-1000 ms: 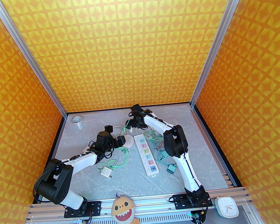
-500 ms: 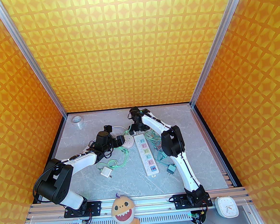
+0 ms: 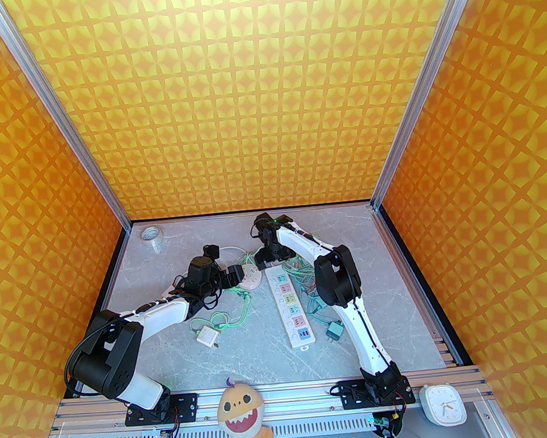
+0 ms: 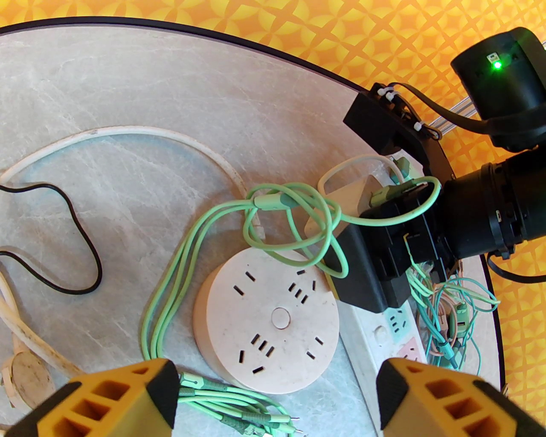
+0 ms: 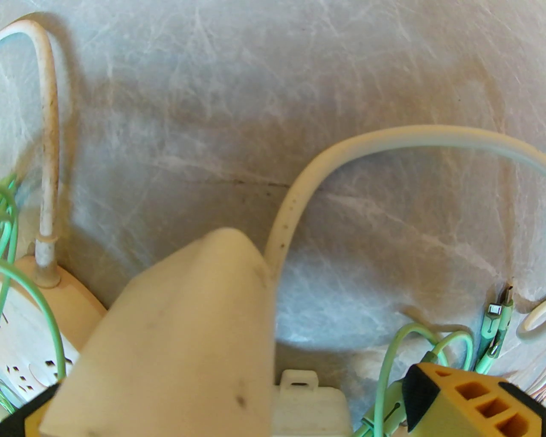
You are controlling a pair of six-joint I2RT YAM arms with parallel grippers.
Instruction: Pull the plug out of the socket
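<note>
The socket (image 3: 290,304), a long white strip with pastel faces, lies mid-table, and its tabbed far end (image 5: 300,386) shows in the right wrist view. A cream plug (image 5: 170,341) on a thick white cord (image 5: 384,141) tilts over that end; whether its pins sit in the socket is hidden. My right gripper (image 3: 263,256) is open around the plug (image 4: 341,200). The plug rests against the left finger, with a gap to the right finger (image 5: 469,397). My left gripper (image 4: 277,397) hangs open over a round white outlet disc (image 4: 266,320), touching nothing.
Green cables (image 4: 290,213) loop over the round disc (image 3: 252,278) and tangle right of the strip (image 3: 304,281). A white adapter (image 3: 207,336) and a teal adapter (image 3: 334,332) lie nearer. A tape roll (image 3: 152,234) sits back left.
My right gripper has come down and nearer, onto the strip's far end. The strip has slid slightly nearer and to the right. The left arm has stayed still.
</note>
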